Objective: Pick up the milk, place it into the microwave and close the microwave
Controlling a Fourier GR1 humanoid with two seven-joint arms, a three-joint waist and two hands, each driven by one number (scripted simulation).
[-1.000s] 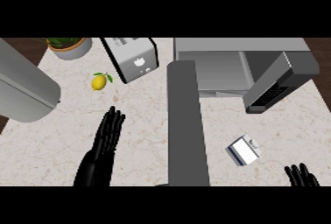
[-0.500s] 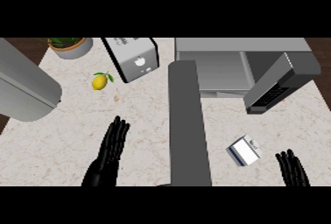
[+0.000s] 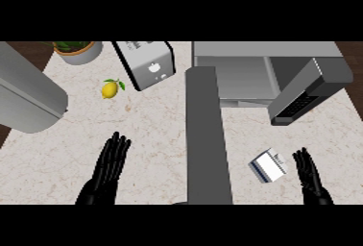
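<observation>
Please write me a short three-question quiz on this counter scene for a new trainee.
1. True or false: the microwave has its door shut.
2. Which hand is nearer the milk carton? A) left hand B) right hand
3. Fill in: the yellow fruit beside the toaster is a ____.

Key
1. False: the door stands swung open.
2. B: the right hand is just right of the carton, open, not holding it.
3. Lemon, lying on the counter below the potted plant.
</observation>
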